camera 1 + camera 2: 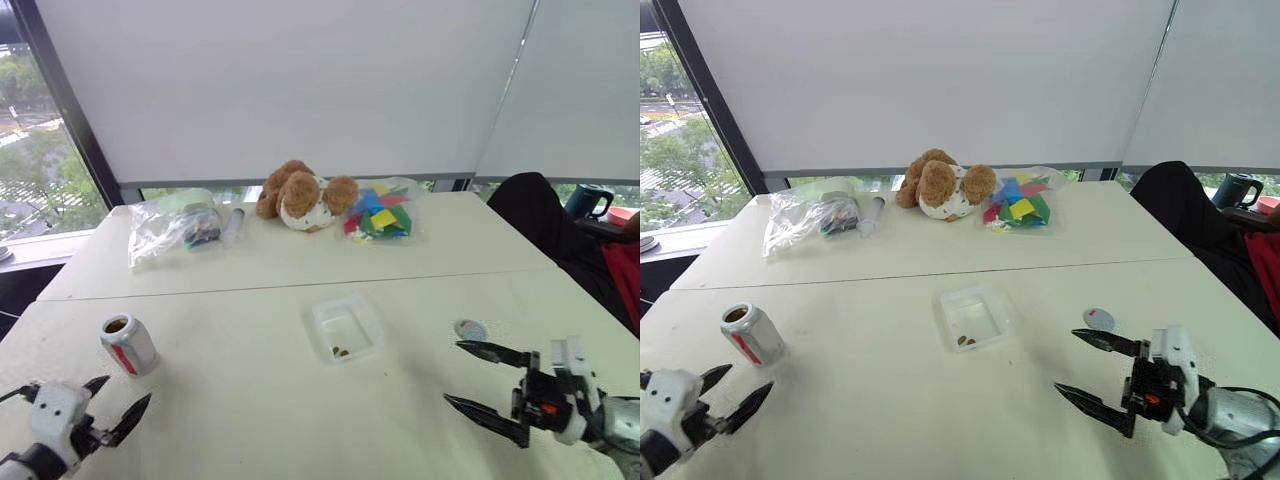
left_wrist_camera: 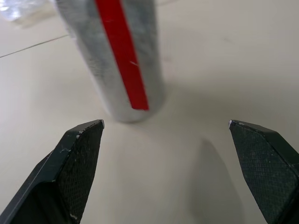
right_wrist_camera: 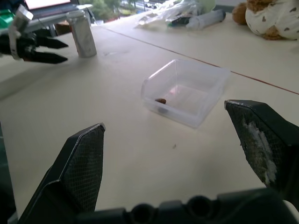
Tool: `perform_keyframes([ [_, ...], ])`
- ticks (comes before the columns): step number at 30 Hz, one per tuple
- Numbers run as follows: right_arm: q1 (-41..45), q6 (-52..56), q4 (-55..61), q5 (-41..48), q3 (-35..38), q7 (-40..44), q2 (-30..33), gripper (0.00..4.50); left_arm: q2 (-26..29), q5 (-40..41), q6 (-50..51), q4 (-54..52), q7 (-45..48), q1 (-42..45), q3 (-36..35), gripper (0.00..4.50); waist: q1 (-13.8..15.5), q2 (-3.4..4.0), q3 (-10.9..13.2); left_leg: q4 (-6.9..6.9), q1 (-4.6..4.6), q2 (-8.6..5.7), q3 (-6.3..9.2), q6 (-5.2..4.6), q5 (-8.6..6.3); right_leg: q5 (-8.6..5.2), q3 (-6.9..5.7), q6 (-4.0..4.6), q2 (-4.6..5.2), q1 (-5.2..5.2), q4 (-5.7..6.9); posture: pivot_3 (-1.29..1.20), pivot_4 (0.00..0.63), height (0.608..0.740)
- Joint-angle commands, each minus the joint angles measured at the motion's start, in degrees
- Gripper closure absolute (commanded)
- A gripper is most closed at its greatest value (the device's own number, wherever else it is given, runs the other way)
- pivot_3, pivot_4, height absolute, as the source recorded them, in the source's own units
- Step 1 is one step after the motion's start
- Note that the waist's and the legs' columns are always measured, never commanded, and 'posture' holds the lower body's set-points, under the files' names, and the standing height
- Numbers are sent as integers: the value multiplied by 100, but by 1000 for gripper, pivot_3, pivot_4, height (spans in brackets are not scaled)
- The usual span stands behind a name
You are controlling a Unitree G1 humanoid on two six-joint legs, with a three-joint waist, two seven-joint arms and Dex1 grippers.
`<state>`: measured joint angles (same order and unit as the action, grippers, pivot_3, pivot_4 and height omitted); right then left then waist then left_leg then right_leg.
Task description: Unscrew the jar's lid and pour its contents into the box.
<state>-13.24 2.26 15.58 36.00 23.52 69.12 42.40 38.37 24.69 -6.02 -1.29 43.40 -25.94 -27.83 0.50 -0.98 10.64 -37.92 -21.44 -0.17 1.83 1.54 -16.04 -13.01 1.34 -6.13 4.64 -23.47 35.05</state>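
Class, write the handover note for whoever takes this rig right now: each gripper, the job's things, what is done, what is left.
Left gripper: open, empty, just short of the jar.
Right gripper: open, empty, near the lid.
Jar upright on the table, uncapped. Lid flat on the table, apart from it.
Contents: brown bits lie in the box mid-table.
Done: unscrewing, pouring. Left: nothing visible; whether the jar is fully empty cannot be told.

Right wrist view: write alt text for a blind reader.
A clear plastic box holding a few brown bits sits on a cream table, framed by the open right gripper. Farther off, the open left gripper points at the upright jar.
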Motion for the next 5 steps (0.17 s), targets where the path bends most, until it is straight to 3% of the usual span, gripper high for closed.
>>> perform_keyframes([
  [1,-220,-35,32,243,584,363,285,0,403,-517,-985,-362,627,-583,-498,87,-1,0,0,0,-1,0,-1,2,-4,-1,1,2,1,-1,-1,0,150,740],
  [5,-452,-267,-324,114,930,861,527,0,581,-179,-1017,-759,1177,-1036,-731,87,20,4,-2,2,-8,-1,-10,4,-10,-4,5,2,11,-4,-12,0,150,740],
])
